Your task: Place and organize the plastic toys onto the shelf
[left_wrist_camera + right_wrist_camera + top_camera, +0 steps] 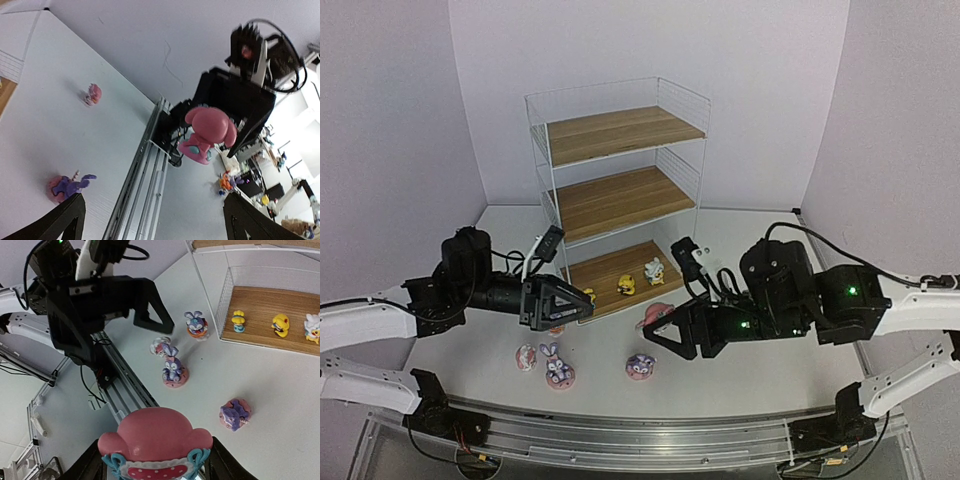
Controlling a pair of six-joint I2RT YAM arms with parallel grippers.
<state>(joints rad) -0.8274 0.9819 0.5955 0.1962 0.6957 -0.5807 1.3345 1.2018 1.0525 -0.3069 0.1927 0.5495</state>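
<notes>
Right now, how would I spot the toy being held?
Find the tall white wire shelf with wooden boards. Before its bottom board, the right arm's jaws grip a rounded pink plastic toy with blue frills. It alone is up in the air.

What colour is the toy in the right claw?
Mostly pink, with light-blue frills and a white-dotted red patch; the toy shows best in the right wrist view.

The shelf (552,190) looks like thin white-coated metal wire carrying brown boards (620,200) of matt, grained wood. The pink toy (156,437) appears to be smooth, faintly glossy plastic. The table (720,385) is matt white, the rail (620,435) dull brushed metal.
</notes>
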